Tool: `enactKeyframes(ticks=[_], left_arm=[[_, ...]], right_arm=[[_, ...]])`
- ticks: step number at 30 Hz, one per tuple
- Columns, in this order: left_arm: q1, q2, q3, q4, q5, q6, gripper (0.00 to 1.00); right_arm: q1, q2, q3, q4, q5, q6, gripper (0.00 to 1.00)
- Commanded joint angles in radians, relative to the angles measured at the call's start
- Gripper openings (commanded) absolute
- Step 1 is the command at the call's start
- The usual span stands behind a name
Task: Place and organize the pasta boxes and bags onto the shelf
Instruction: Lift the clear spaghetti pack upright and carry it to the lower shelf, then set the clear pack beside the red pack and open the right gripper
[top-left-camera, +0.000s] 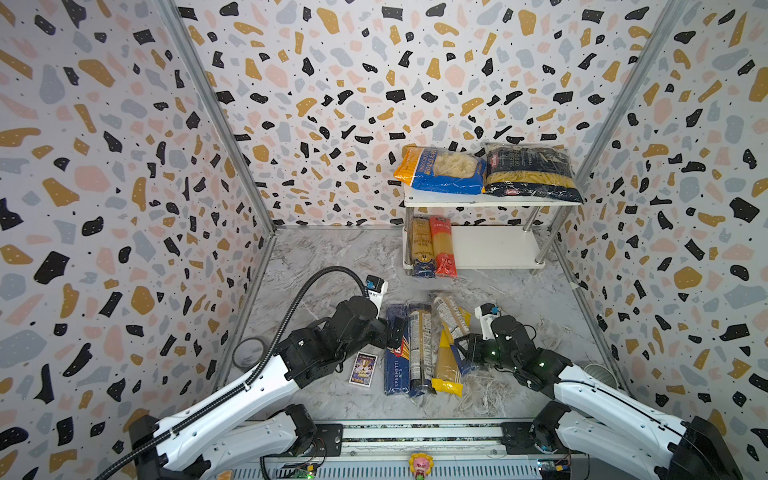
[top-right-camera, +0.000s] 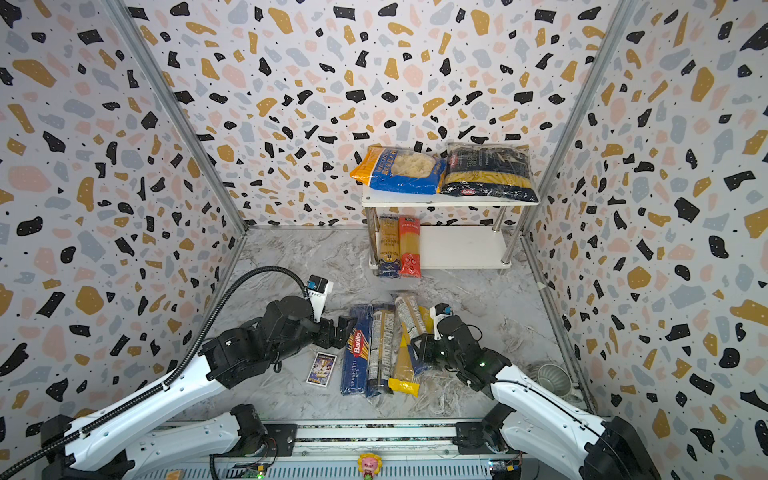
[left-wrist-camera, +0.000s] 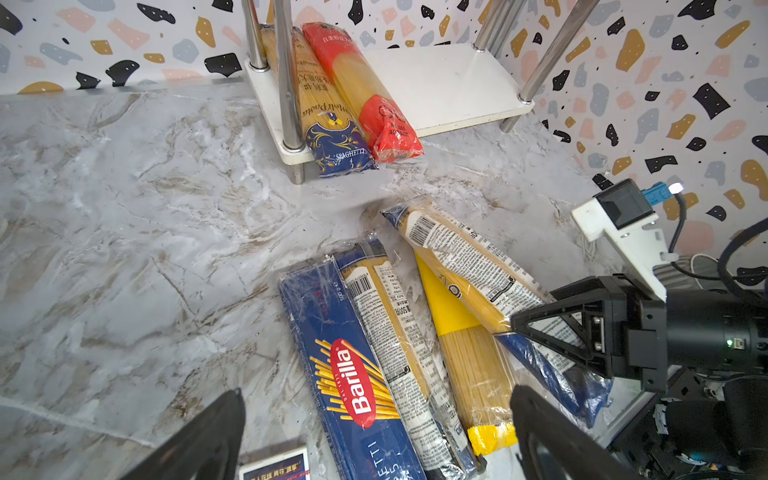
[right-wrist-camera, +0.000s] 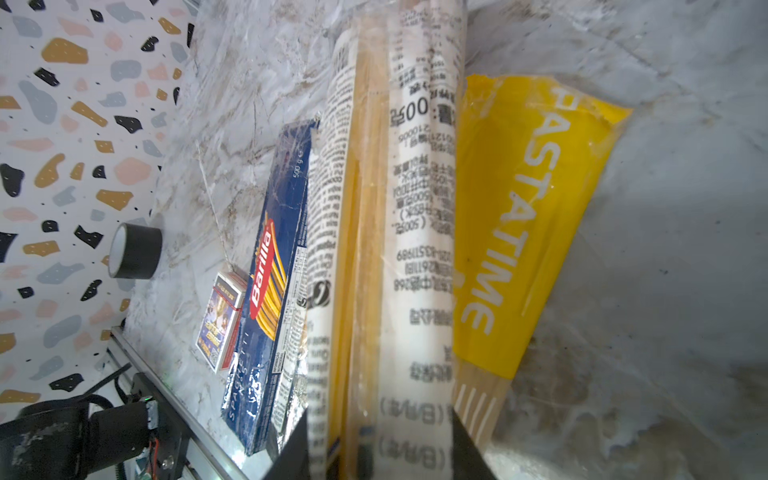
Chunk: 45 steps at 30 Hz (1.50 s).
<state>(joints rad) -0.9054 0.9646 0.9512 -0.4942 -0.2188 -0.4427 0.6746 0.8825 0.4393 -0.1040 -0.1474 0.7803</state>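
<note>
**Shelf.** The shelf (top-left-camera: 494, 249) stands at the back right of the marble table (top-left-camera: 332, 266). On its upper board, the blue-orange bag (top-left-camera: 440, 170) and the navy penne bag (top-left-camera: 532, 172) lie side by side, touching. On the lower board, the gold-and-blue pack (top-left-camera: 422, 247) and the red pack (top-left-camera: 442, 247) lie touching at the left end. Their long axes run front to back, and their near ends overhang the front edge.

**Table, in front of the shelf.** Four long packs lie here.
- The Barilla box (top-left-camera: 397, 361) lies flat with its long axis near-to-far and its "SPAGHETTI" end toward the arm bases.
- The labelled pack (top-left-camera: 419, 349) lies against the box's right side, parallel to it.
- The yellow-ended pack (top-left-camera: 446, 365) comes next on roughly the same axis, with its yellow end cap toward the bases.
- The tilted pack (top-left-camera: 451, 320) lies diagonally across the yellow-ended pack. Its far end leans left and its blue near end points toward the right arm.

A picture card (top-left-camera: 363, 370) lies just left of the box's near half.

**Left gripper** (left-wrist-camera: 376, 390). The jaws are spread wide above the Barilla box and hold nothing.

**Right gripper** (right-wrist-camera: 380, 411). The jaws are narrow and closed on the tilted pack near its blue end, with a finger against each long side.
</note>
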Motion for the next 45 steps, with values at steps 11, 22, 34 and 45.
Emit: enactKeyframes(ticks=[11,22,34,45], left_arm=[[-0.004,0.103,0.168,0.009,-0.002,0.099,0.99],[-0.005,0.183,0.275,0.026,0.081,0.158,1.00],[0.000,0.197,0.194,0.066,0.033,0.221,0.99],[0.016,0.217,0.177,0.077,0.046,0.251,0.99]], right_arm=[[-0.240,-0.039,0.211,0.101,-0.152,-0.071,0.34],[-0.446,0.229,0.380,0.269,-0.278,-0.080,0.34],[-0.552,0.719,0.675,0.475,-0.351,-0.087,0.33],[-0.557,0.974,0.897,0.386,-0.348,-0.162,0.36]])
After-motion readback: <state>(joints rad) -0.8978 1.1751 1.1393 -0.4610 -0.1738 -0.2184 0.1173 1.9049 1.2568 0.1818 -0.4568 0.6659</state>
